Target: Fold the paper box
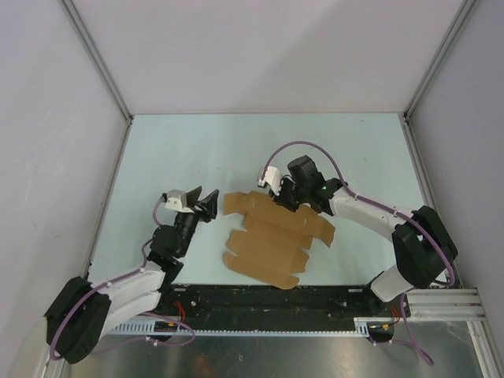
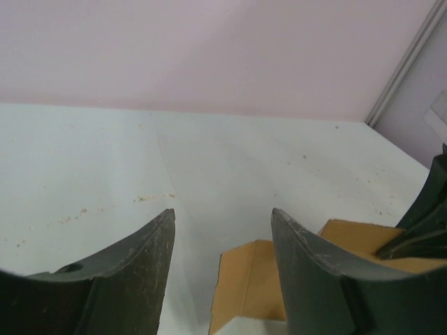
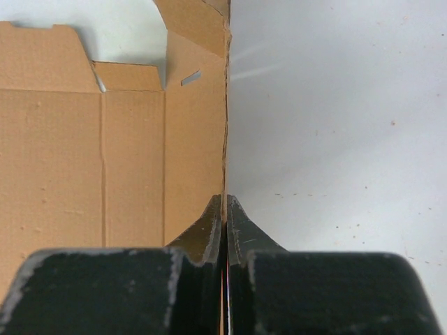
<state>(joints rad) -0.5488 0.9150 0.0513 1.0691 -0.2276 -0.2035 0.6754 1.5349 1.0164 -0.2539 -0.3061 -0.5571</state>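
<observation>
Nearest to me, a black rail point(image 1: 268, 298) runs along the front edge of the table point(image 1: 197, 150), with the two arm bases set at either end of it. Just beyond the rail lies the paper box point(image 1: 272, 236), a tan die-cut sheet not yet made up. It is spread in the middle of the pale table, its tabs and crease lines showing, stretching from close to the rail away towards the far left.

At the sheet's far left corner sits the left gripper point(image 1: 211, 203). Its claw stands open: in the wrist view the two dark fingers point(image 2: 140, 265) are well apart, with only bare tabletop and a corner of cardboard showing in the gap. It is just beside the sheet; I cannot tell whether a finger touches it.

A little farther and to the right, the right gripper point(image 1: 282, 195) comes in over the sheet's far edge. Its claw is closed on the cardboard: from its own camera the fingertips point(image 3: 209, 234) are pressed together with the thin edge of a panel running straight in between them, the brown face of the sheet spreading out to the left.

Fine crumbs point(image 2: 150, 199) dot the table beyond. Farther still the surface ends at plain pale walls point(image 1: 268, 55) with metal corner strips.
</observation>
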